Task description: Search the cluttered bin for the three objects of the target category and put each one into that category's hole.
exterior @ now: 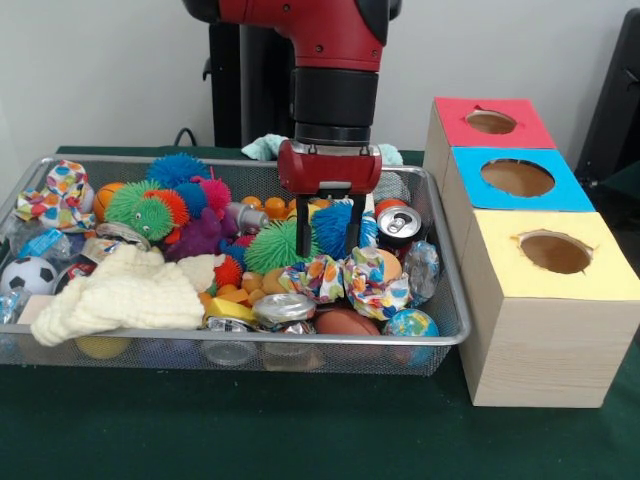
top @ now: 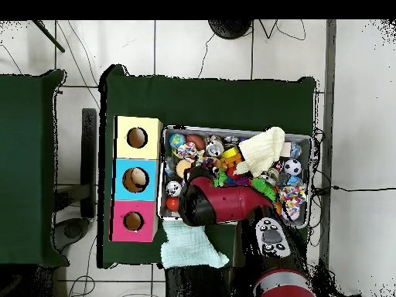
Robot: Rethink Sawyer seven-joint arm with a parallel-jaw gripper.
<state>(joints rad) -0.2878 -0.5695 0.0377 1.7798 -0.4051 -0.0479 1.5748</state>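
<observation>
The bin (exterior: 440, 335), a wide wire-mesh tray, is set on the green table (exterior: 300, 430) and is crowded with small things. Beside it, three wooden boxes are lined up, each with one round hole: a red-topped box (exterior: 490, 122), a blue-topped box (exterior: 517, 178) and a yellow-topped box (exterior: 553, 253).

The pincer (exterior: 329, 232) is lowered into the middle of the bin, its two black fingers held apart, in front of a blue spiky ball (exterior: 333, 228). Whether the ball is actually touched cannot be told.

As for progress, the holes are seen as dark or plain wood in the front view, and nothing can be made out inside them for certain; in the overhead view the blue box's hole looks pale, but what is there cannot be identified. The task is judged to be at the searching and picking stage, with sorting still to be done.

Counted in the bin: one cream knitted cloth (exterior: 125, 290), one small football (exterior: 28, 274), at least three drink cans, one of them upright with a red side (exterior: 399, 224), and several spiky rubber balls in green, blue, orange and purple. A light green cloth (top: 188, 244) is laid on the table outside the bin.
</observation>
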